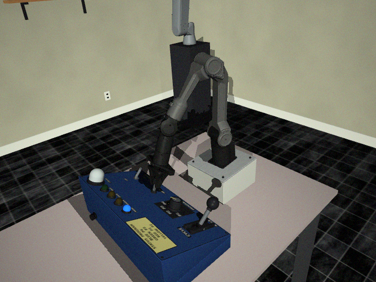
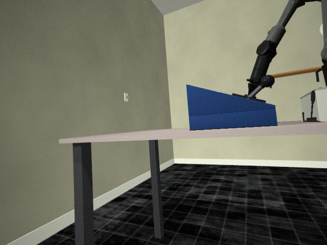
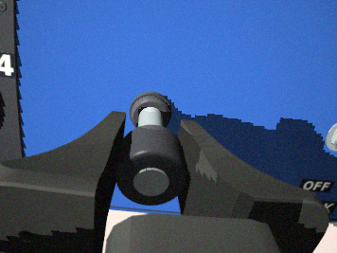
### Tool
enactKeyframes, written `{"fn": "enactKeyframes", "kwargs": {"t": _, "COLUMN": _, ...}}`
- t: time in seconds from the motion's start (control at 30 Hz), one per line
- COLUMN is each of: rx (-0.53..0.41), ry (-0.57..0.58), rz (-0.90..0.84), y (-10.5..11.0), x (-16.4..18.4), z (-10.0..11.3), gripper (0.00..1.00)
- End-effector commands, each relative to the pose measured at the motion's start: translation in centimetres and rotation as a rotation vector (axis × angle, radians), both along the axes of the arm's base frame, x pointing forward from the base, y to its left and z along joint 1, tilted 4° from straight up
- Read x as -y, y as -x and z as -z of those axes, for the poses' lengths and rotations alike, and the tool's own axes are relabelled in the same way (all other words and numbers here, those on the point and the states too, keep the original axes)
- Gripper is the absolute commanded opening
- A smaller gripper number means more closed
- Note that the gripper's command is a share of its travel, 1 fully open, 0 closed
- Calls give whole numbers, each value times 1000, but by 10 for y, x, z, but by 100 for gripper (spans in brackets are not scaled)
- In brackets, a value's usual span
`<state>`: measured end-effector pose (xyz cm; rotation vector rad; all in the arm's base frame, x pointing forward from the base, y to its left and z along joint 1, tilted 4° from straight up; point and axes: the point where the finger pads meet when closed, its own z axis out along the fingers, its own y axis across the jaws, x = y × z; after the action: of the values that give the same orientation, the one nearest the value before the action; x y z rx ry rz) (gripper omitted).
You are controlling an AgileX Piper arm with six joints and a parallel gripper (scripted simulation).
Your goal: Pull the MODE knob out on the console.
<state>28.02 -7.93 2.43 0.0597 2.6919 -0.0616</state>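
Note:
The blue console (image 1: 150,219) stands on the table. My gripper (image 1: 156,181) reaches down onto its sloped panel and is shut on the dark MODE knob (image 3: 150,164). In the wrist view the knob sits between the two fingers, and a light shaft (image 3: 150,116) shows between the knob and its dark collar (image 3: 150,103) on the panel. In the top view a thin stem (image 1: 154,187) shows under the fingers. In the exterior view the console (image 2: 229,108) rests flat on the table and the gripper (image 2: 252,88) is partly hidden behind the lever.
On the panel are a white dome button (image 1: 96,175), several round lamps with one lit blue (image 1: 126,208), a toggle (image 1: 137,173), a rotary selector (image 1: 175,204), a ball-topped lever (image 1: 208,211) and a yellow label plate (image 1: 150,234). My arm's base box (image 1: 221,173) stands close beside the console.

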Motion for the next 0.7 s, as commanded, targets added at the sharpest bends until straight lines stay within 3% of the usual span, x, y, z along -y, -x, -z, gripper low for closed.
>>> {"fn": "enactKeyframes", "kwargs": {"t": 0.0, "rx": -1, "ry": 0, "rz": 0, "y": 0, "x": 0, "z": 0, "gripper": 0}}
{"fn": "enactKeyframes", "kwargs": {"t": 0.67, "rx": -1, "ry": 0, "rz": 0, "y": 2, "x": 0, "z": -3, "gripper": 0}}
